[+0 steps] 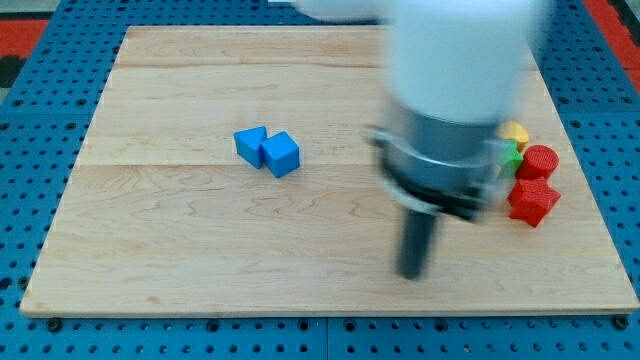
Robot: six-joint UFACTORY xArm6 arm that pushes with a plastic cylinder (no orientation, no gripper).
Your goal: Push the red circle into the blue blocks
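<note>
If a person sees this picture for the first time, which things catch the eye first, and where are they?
The big blurred white and grey arm fills the view's upper right, and my tip touches the wooden board with no block beside it. Two blue blocks sit pressed together left of centre. At the view's right edge cluster the red circle, a red star-like block, and partly hidden yellow and green blocks.

Seeing pale wooden board [200, 250], plank seams running across, even bright light, soft shadows. Board sits on blue perforated base [40, 110], rows of small holes. Red strip [612, 18] at view's top right corner.
</note>
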